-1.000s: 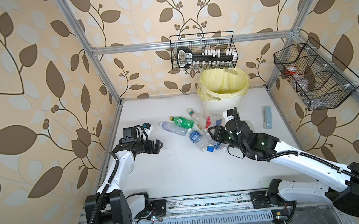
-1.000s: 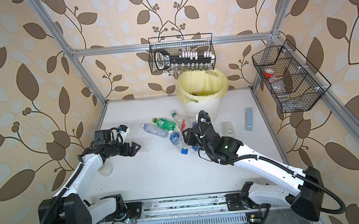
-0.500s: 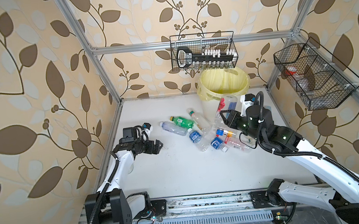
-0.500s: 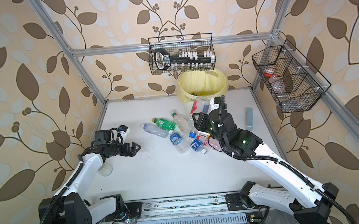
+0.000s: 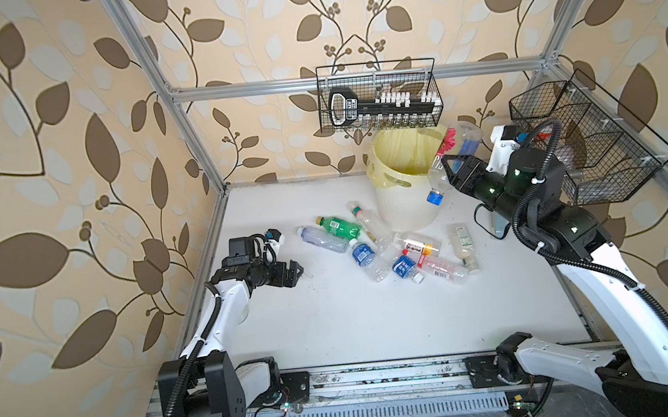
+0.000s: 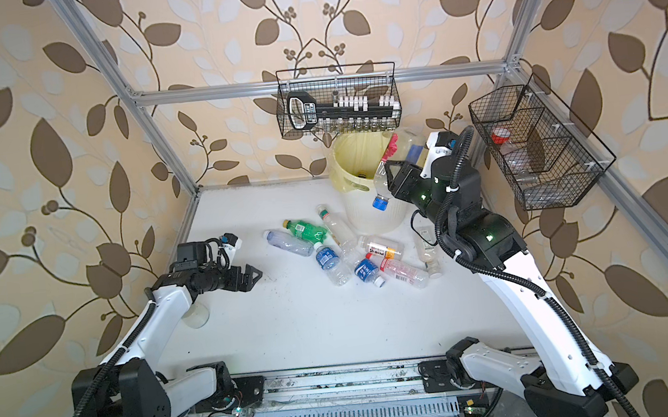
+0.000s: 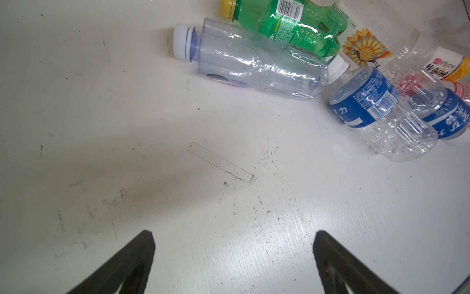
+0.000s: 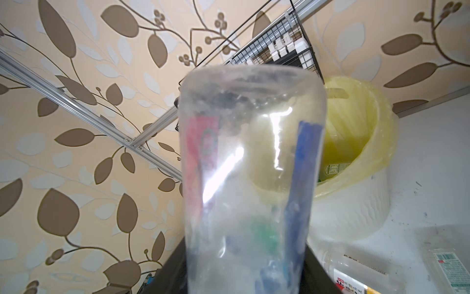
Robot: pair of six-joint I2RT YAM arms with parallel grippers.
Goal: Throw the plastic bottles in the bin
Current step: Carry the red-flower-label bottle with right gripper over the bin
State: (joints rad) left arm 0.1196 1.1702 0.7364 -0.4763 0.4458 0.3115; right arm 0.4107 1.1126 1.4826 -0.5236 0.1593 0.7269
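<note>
**Both top views**
- Right gripper [image 5: 446, 168]: jaws drawn narrow on the held bottle [image 5: 436, 181], a clear thin-walled plastic bottle with a blue cap and a red and blue label. The cap points down and the base is raised and tilted.
- Held bottle, position: lifted off the white table [image 5: 335, 322], near the rim of the bin [image 5: 399, 211], a round cream ribbed plastic bucket lined with a pale yellow bag. Whether it hangs over the mouth cannot be told here.
- Left gripper [image 5: 291, 273]: jaws wide and empty, low over the table, apart from the loose bottles [image 5: 405, 252].
- Loose bottles: on their sides in front of the bin, several touching.
- Clearance: a black wire basket [image 5: 380, 100] hangs on the wall above the bin. Keep the raised base clear of it.

**Left wrist view**
- Fingers [image 7: 132, 254]: black, spread wide, with bare scuffed table between them.
- Nearest pieces: a crumpled clear bottle [image 7: 254, 68] with a white cap and dented wall lies against a green bottle [image 7: 292, 28]. A ribbed blue-label bottle [image 7: 366, 107] lies just beside them.

**Right wrist view**
- Held bottle: glossy and translucent, filling the middle of the view, with its base towards the camera.
- Bin: the mouth is open beyond the bottle and offset to one side. The bag is thin and creased over the rim.
- Step in hand, judged: carry and release.
- Procedure: bring the whole bottle past the rim before opening the jaws. An empty, light bottle is likely to bounce off the bagged rim. Do not strike the bin, which looks light enough to shift.
</note>
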